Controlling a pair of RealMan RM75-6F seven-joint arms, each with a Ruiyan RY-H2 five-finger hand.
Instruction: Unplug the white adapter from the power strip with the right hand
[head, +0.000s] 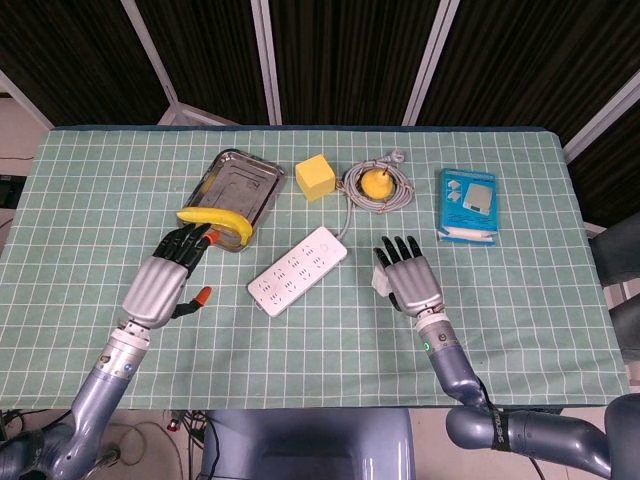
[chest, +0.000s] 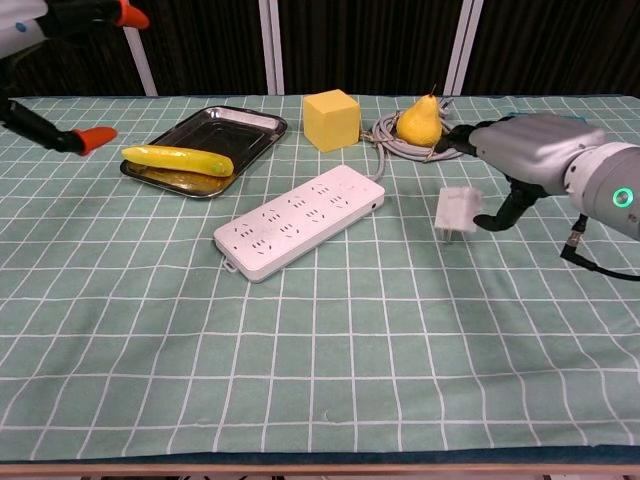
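Note:
The white power strip (head: 298, 270) (chest: 300, 220) lies slantwise on the green checked cloth, with no plug in any socket. My right hand (head: 410, 282) (chest: 530, 160) is to the right of the strip and apart from it. It has opened and let go of the white adapter (chest: 456, 213) (head: 381, 284), which is beside the thumb with its prongs pointing down. My left hand (head: 168, 283) is raised to the left of the strip, fingers spread, holding nothing. In the chest view only its orange-tipped fingers show, at the top left corner.
A metal tray (head: 240, 178) with a banana (head: 215, 219) sits behind the strip on the left. A yellow cube (head: 315, 176), a pear (head: 377, 182) on a coiled grey cable (chest: 400, 148) and a blue box (head: 467, 205) stand along the back.

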